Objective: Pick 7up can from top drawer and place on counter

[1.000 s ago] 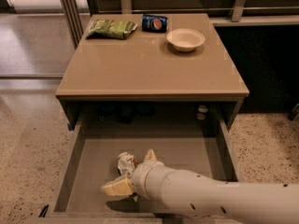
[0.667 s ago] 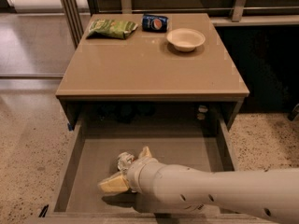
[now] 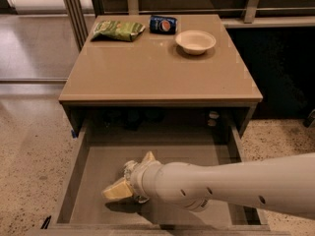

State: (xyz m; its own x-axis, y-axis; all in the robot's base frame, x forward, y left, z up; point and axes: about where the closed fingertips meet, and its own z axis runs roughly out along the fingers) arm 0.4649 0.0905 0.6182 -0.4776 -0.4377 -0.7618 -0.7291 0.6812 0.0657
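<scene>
Gripper [image 3: 132, 176]: low inside the top drawer [image 3: 182, 149], front-left area, at the end of the white arm [image 3: 236, 186] reaching in from the right.
Grip state: fully open, not clenched.
7up can [image 3: 130, 167]: on the drawer bottom, right at the gripper, showing only as a small whitish patch. Touching or merely beside: cannot tell.
Top drawer position: pulled out below the front edge of the counter [image 3: 157, 77].
Counter load: green snack bag [image 3: 118, 29], Pepsi can [image 3: 163, 24] and bowl [image 3: 195, 41], all along the far edge, well apart from the drawer.
Step in hand (judged): securing the can; lift not yet made.
Risk 1, slip: probable if the hold is off-centre or partial; a dented, smooth can shell gives poor purchase.
Risk 2, push-away: possible if closure starts with the can not centred; can rolls toward the left drawer wall.
Risk 3, crush: likely under excess closing force on a thin, already deformed can.
Risk 4, edge strike: possible if the lift runs forward too early; can or wrist catches the counter's front edge above the drawer.
Risk 5, clutter contact: unlikely, provided placement uses the bare near half of the counter.
</scene>
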